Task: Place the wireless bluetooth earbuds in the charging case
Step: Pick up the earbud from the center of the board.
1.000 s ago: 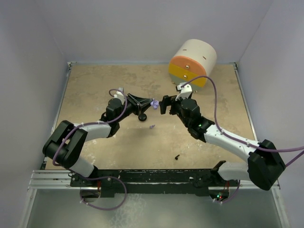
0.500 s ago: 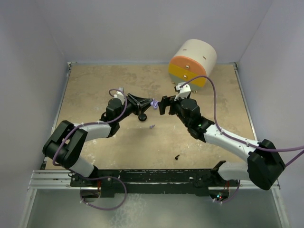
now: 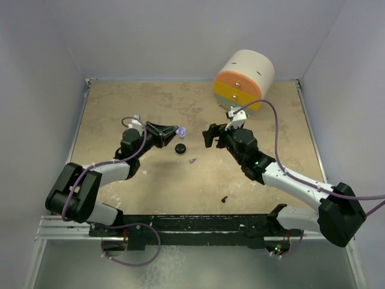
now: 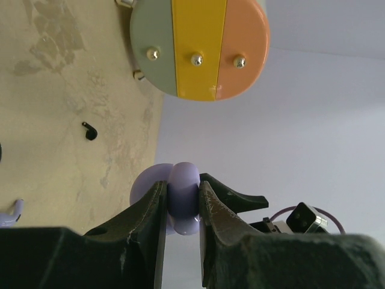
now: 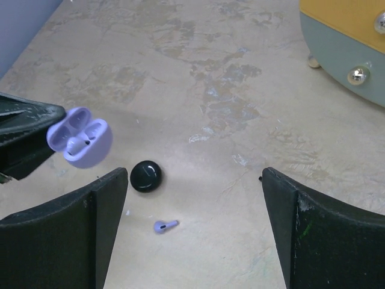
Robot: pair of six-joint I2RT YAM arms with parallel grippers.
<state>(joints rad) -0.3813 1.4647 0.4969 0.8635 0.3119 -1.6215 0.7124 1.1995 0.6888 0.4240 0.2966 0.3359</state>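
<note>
The left gripper (image 4: 183,184) has both fingers clamped on the lilac charging case (image 4: 181,201), held clear of the table (image 4: 54,90). A black earbud (image 4: 89,130) lies alone on the mottled beige surface. A lilac earbud (image 4: 12,212) shows at the left edge. At the top stands a round drum (image 4: 198,48) striped green, yellow and orange, with three bolts.

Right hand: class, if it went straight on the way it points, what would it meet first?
Likely the wall: the right hand points past the lilac case in the left hand, which sits off to one side. Depth is unclear.
</note>
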